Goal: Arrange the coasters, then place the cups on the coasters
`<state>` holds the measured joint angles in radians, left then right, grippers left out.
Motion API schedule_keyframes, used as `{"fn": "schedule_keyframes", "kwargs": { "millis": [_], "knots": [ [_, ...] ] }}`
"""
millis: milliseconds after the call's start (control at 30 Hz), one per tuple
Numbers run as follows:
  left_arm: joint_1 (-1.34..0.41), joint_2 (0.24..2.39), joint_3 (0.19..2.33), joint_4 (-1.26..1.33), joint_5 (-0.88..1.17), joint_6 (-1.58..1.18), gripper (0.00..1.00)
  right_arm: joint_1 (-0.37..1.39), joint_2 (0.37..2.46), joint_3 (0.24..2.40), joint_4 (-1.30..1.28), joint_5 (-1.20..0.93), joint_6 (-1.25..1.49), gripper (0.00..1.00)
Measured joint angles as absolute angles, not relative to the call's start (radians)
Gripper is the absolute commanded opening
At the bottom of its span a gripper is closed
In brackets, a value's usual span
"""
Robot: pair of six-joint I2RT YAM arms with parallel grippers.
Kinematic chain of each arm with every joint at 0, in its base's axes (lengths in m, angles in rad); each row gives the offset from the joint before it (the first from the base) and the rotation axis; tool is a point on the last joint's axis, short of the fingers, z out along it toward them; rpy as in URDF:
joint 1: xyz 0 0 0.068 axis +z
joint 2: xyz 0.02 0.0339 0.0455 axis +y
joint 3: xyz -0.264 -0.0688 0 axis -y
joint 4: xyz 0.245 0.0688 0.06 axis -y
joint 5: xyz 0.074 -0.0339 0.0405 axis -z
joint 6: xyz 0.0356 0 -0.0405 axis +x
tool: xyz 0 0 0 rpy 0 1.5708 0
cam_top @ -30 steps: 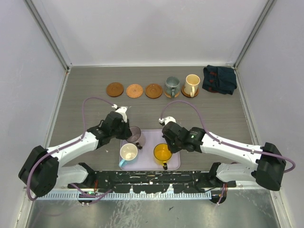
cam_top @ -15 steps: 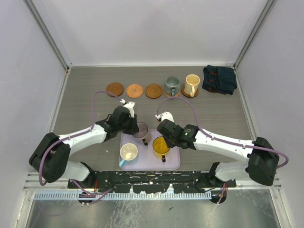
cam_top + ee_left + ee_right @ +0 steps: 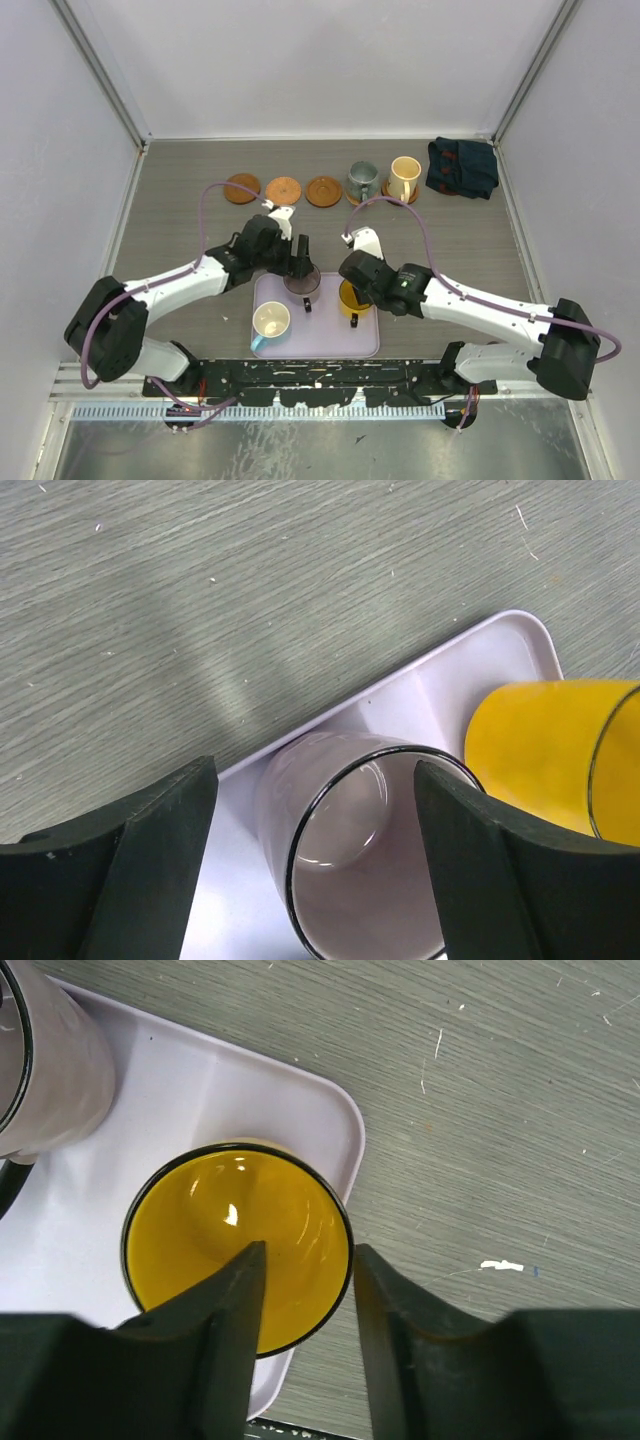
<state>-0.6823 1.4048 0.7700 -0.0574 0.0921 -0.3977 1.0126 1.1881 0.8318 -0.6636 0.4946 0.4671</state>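
**Spotter:** Both your arms reached farther in over the lavender rectangular plastic tray [image 3: 250, 1090] during the last second. The bright yellow-orange glazed mug [image 3: 230, 1230] went from the tray's near edge to its far right corner. Both sets of jaws went from nearly closed to parted.

**Operator:** Holding anything?

**Spotter:** No. Your left gripper [image 3: 315, 780] stood wide, one finger over the opening of the translucent purple-grey mug [image 3: 350, 870] and one outside it. Your right gripper [image 3: 310, 1255] was about half parted. It had one finger inside the yellow mug and one outside, straddling the wall, with no squeeze visible.

**Operator:** Progress?

**Spotter:** Your coasters looked arranged: five flat round brown wooden discs in one row along the far side of the table. The two at the right end were filled, by the grey-teal handled mug [image 3: 361, 178] and the pale cream-beige mug [image 3: 404, 178]. Three discs to the left were bare [image 3: 241, 188] [image 3: 283, 190] [image 3: 323, 191]. Three mugs were left on the tray: purple, yellow, and the cream mug with light-blue outside [image 3: 270, 321] at near left.

**Operator:** Condition of the two under your jaws?

**Spotter:** Both were upright and empty, with thin dark rims. The purple one was see-through. The yellow one was glossy inside. They stood close together but apart.
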Motion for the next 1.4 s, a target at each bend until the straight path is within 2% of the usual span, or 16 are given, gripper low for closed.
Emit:
{"fn": "schedule_keyframes", "kwargs": {
  "millis": [167, 400, 600, 733, 900, 1000, 1167, 1400],
  "knots": [
    [-0.698, 1.338, 0.77, -0.088, 0.063, -0.394, 0.84, 1.013, 1.182, 0.831, -0.663, 0.508, 0.476, 0.61],
    [-0.733, 1.155, 0.757, -0.13, -0.007, -0.396, 0.84, 1.013, 1.168, 0.817, -0.664, 0.507, 0.513, 0.69],
    [-0.784, 1.064, 0.733, -0.172, -0.049, -0.405, 0.85, 1.013, 1.057, 0.796, -0.665, 0.484, 0.585, 0.71],
    [-0.807, 1.076, 0.717, -0.192, -0.076, -0.411, 0.82, 1.013, 1.026, 0.771, -0.661, 0.481, 0.622, 0.68],
    [-0.81, 1.119, 0.71, -0.214, -0.108, -0.424, 0.72, 1.013, 1.05, 0.748, -0.66, 0.482, 0.661, 0.53],
    [-0.81, 1.138, 0.71, -0.228, -0.117, -0.432, 0.69, 1.013, 1.061, 0.742, -0.665, 0.487, 0.685, 0.51],
    [-0.814, 1.14, 0.71, -0.24, -0.118, -0.44, 0.74, 1.013, 1.051, 0.74, -0.668, 0.497, 0.72, 0.66],
    [-0.863, 1.117, 0.709, -0.252, -0.118, -0.46, 0.78, 1.019, 0.974, 0.718, -0.666, 0.461, 0.747, 0.73]
  ]
}}
